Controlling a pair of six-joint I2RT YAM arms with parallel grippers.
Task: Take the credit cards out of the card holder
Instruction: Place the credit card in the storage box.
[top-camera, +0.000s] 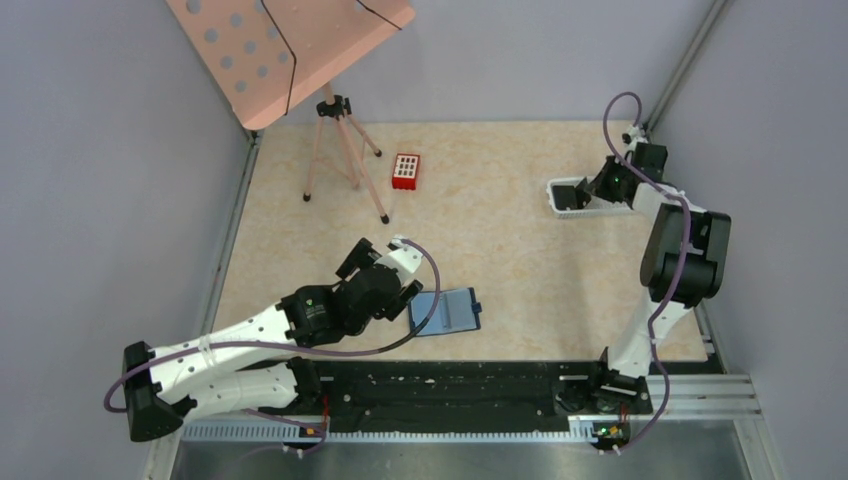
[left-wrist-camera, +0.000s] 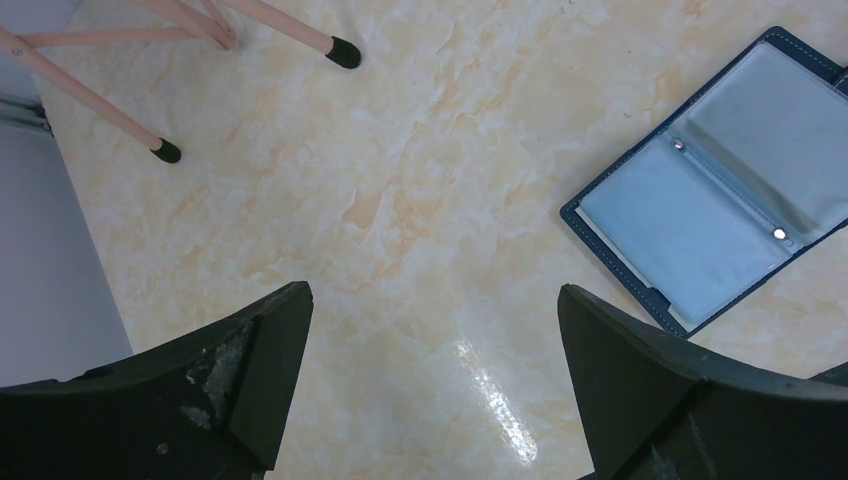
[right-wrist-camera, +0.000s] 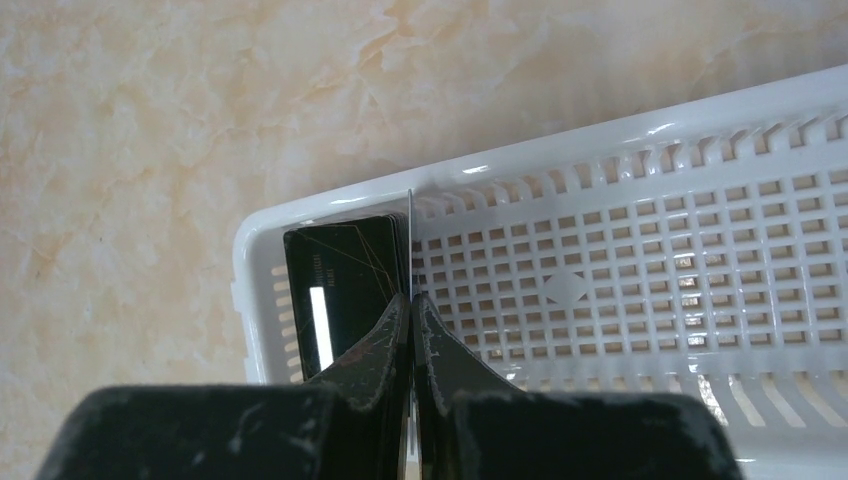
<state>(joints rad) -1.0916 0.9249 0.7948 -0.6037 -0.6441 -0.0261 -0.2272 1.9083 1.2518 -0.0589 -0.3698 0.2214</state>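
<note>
At the far right of the table (top-camera: 500, 250), one white plastic basket (right-wrist-camera: 640, 290) was seen, its walls and floor moulded as a grid of small square slots. Over its left end the right claw (right-wrist-camera: 410, 303) was clamped shut. One thin card (right-wrist-camera: 410, 230) was pinched edge-on between the two scuffed black fingers (right-wrist-camera: 370, 345), standing upright just inside the rim. Right beside it, dark cards (right-wrist-camera: 345, 265) were lodged at that end of the basket. They were glossy and finely scratched, with one white stripe showing; how many were stacked could not be told.

Near the front middle of the table, one blue wallet (left-wrist-camera: 700, 190) was spread open and flat. Its edge was stitched, two pale see-through pockets were shown, and two small metal studs were set along the fold. The left claw (left-wrist-camera: 430, 300) was held wide open above the cream marbled tabletop, to the left of the wallet and apart from it.

Further back, one tripod (top-camera: 340, 150) was stood on three pink, black-tipped legs, and one pink board (top-camera: 290, 50) punched with round holes was carried on it. Beside the tripod, one small red box (top-camera: 405, 171) with a white-dotted top was set.
</note>
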